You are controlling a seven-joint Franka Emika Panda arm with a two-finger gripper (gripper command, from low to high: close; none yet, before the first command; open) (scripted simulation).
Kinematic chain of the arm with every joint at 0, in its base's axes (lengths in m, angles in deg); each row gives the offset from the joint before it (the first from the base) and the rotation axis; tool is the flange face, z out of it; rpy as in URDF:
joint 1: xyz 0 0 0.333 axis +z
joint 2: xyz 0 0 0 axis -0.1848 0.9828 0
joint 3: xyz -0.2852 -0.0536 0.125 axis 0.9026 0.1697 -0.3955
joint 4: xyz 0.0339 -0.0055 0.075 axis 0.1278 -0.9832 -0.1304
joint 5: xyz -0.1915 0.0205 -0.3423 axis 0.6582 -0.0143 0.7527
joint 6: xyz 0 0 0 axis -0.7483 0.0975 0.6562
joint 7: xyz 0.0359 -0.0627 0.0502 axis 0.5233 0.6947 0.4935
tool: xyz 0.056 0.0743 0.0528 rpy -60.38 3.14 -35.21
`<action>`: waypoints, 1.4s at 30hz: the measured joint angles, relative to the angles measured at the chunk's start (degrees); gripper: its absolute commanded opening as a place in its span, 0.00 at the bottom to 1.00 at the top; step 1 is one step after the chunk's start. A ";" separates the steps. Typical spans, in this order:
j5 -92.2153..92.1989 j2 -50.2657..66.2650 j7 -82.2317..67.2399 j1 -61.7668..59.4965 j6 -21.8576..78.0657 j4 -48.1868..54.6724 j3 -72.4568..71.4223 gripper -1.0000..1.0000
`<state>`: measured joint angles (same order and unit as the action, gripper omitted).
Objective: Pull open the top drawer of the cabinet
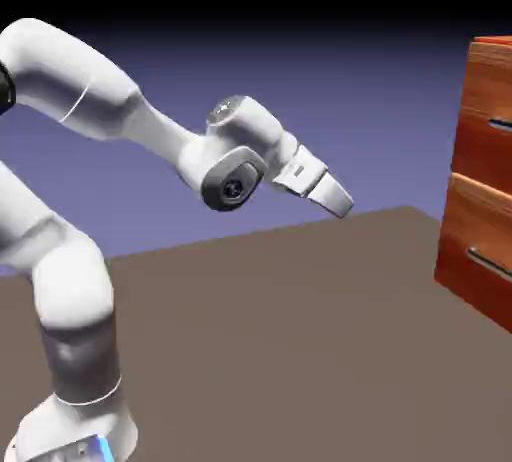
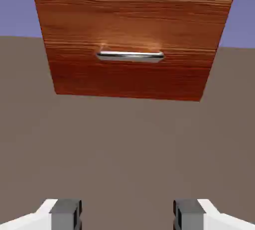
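Top drawer [image 1: 489, 120] of the wood-grain cabinet [image 1: 452, 234] is seen above and well apart from the spread two-finger gripper [image 1: 344, 210], toward the exterior view's right, its bar handle [image 1: 503, 125] set horizontally.

- The white arm [image 1: 75, 290] is bent at the exterior view's left, its gripper [image 1: 331, 194] tilted downward and held well apart from the cabinet [image 1: 485, 185].
- Two drawer fronts are shown, the top drawer [image 1: 490, 90] being cut off by the picture's edge.
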<state>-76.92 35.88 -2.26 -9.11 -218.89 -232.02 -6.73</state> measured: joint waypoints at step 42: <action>-104.65 64.13 -2.61 29.54 7.11 65.79 49.81 0.50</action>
<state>-181.57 100.01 -4.87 20.42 -211.78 -166.23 43.08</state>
